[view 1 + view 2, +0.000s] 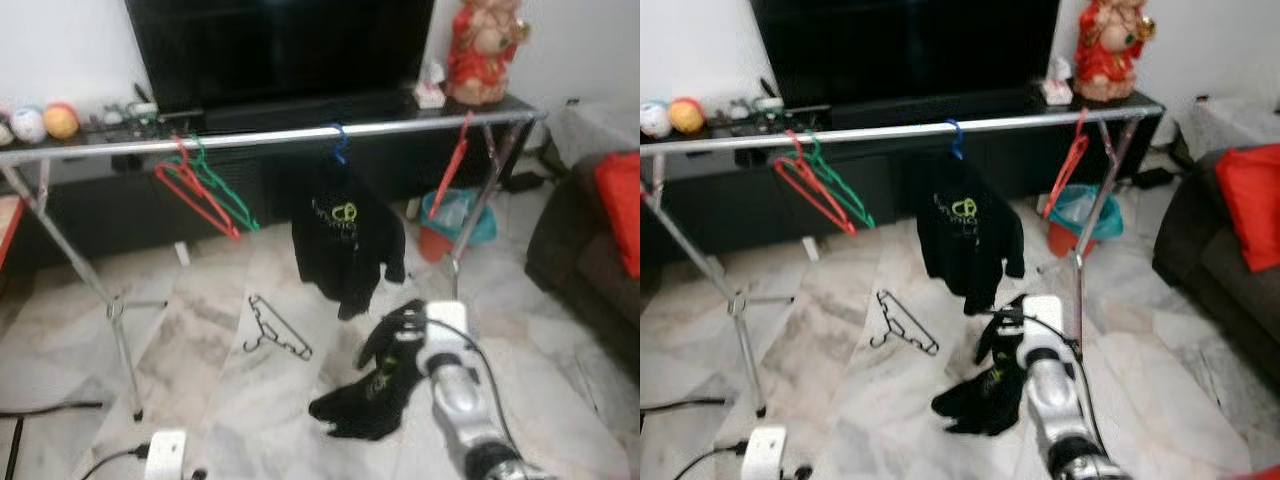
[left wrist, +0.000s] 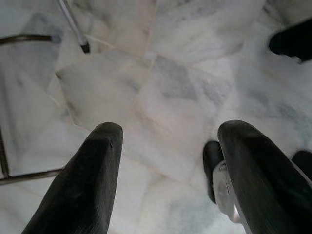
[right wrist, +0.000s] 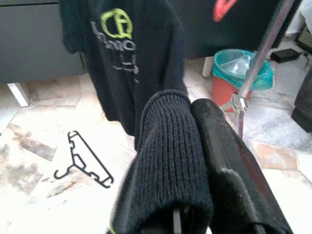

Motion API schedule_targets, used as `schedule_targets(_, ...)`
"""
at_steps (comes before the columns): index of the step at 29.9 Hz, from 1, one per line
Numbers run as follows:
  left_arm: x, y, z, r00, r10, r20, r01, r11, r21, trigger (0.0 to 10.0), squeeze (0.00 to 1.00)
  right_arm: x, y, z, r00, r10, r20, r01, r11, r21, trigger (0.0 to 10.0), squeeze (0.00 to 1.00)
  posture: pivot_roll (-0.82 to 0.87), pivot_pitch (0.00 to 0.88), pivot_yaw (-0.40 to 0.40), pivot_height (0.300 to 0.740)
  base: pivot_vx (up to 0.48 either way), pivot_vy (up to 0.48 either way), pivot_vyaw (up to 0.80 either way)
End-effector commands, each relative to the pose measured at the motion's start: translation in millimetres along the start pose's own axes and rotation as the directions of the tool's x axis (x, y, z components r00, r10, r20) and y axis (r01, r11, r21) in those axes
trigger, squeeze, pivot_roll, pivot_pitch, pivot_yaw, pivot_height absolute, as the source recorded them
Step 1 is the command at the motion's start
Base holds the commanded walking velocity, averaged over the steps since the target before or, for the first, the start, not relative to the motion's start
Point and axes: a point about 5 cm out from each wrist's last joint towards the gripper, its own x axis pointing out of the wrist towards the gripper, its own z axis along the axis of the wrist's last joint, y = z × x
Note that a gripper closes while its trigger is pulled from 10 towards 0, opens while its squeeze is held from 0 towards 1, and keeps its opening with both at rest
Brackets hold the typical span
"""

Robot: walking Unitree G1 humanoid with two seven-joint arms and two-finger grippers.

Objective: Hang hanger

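A black knit garment (image 3: 165,161) was clamped by the right gripper (image 1: 400,335); the black hanger (image 1: 276,331) lay flat on the floor, hook pointing toward the robot's left, long axis running diagonally; the left gripper (image 2: 165,175) was held open.

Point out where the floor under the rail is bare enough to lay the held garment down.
Bare marble lies left of the black hanger, toward the rack leg. More lies right of the right tool and its black garment, before the sofa. Crowded: beneath the hanging shirt.

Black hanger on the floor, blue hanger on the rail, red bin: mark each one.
black hanger (image 1: 277,329), left eye view, on its wire frame.
blue hanger (image 1: 339,146), left eye view, on its hook below the rail.
red bin (image 3: 233,92), right wrist view, on its red side wall.
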Motion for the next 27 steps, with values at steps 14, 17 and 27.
schedule_targets(14, 0.8, -6.3, 1.8, 1.000, -0.011, 0.006, 0.011, 1.000, -0.014, 10.0, 0.00, 2.0, -8.9, 3.1, 1.000, -0.017, 0.011, 0.017, 0.999, -0.028, 10.0, 0.00, -0.05, 0.000, 0.027, 0.736, 0.275, 0.000, 0.26)
schedule_targets(17, 0.8, -6.0, 1.9, 1.000, -0.011, 0.006, 0.011, 1.000, -0.012, 10.0, 0.00, 1.0, -10.9, -0.5, 1.000, -0.028, -0.013, 0.028, 0.999, -0.022, 10.0, 0.00, -0.05, 0.000, 0.029, 0.736, 0.276, 0.000, 0.43)
schedule_targets(27, 0.8, -5.8, 1.8, 1.000, -0.012, 0.005, 0.012, 1.000, -0.009, 10.0, 0.00, 0.7, -5.9, -2.4, 1.000, 0.007, -0.030, -0.007, 1.000, -0.021, 10.0, 0.00, -0.05, 0.000, 0.030, 0.736, 0.276, 0.000, 0.00)
